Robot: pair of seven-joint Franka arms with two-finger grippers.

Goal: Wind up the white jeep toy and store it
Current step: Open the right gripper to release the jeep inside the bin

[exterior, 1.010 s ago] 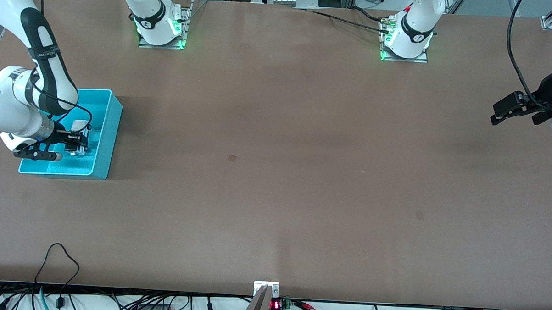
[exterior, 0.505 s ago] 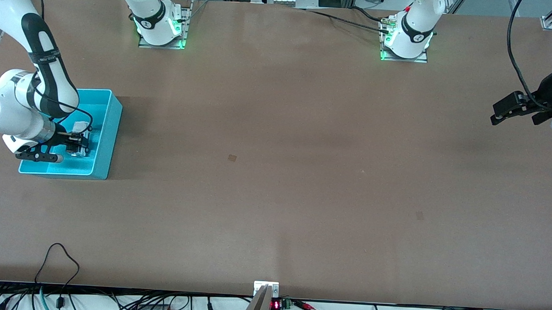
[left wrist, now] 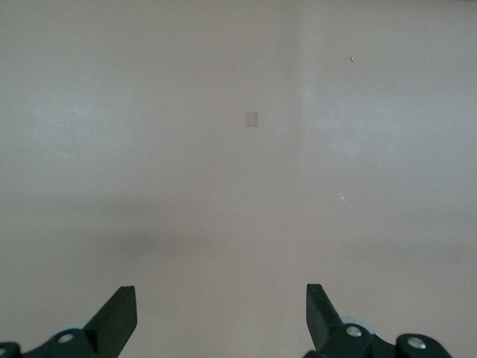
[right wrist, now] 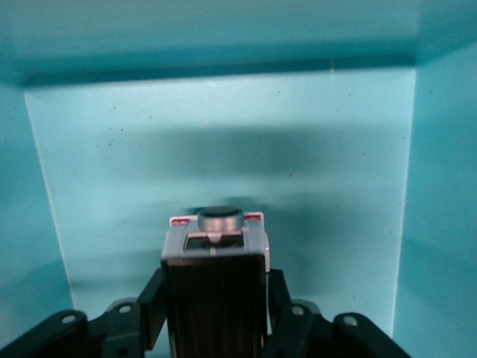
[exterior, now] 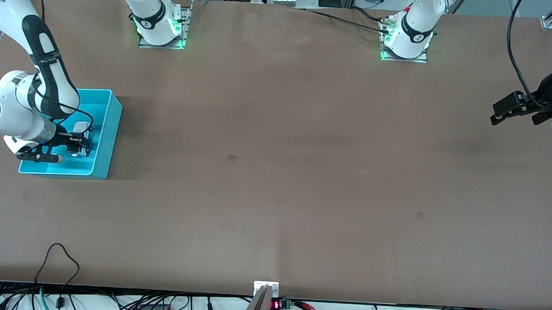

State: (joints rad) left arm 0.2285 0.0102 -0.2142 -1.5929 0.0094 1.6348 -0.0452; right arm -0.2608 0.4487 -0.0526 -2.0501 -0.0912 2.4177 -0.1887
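Brown worktop (exterior: 275, 173), one turquoise bin (exterior: 107, 135). One white jeep toy (right wrist: 215, 276) sat between my right gripper (right wrist: 215, 302) fingers inside it; grip unclear. Left gripper (left wrist: 221, 317) fingers spread, waiting.

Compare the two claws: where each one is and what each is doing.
The right claw is down inside the turquoise bin, while the left claw hangs over bare table at the left arm's end, waiting. The right claw has the white jeep toy between its fingers; the left claw has nothing between them. The left claw's fingers stand wide apart, the right claw's close beside the toy. Both are black two-finger claws.
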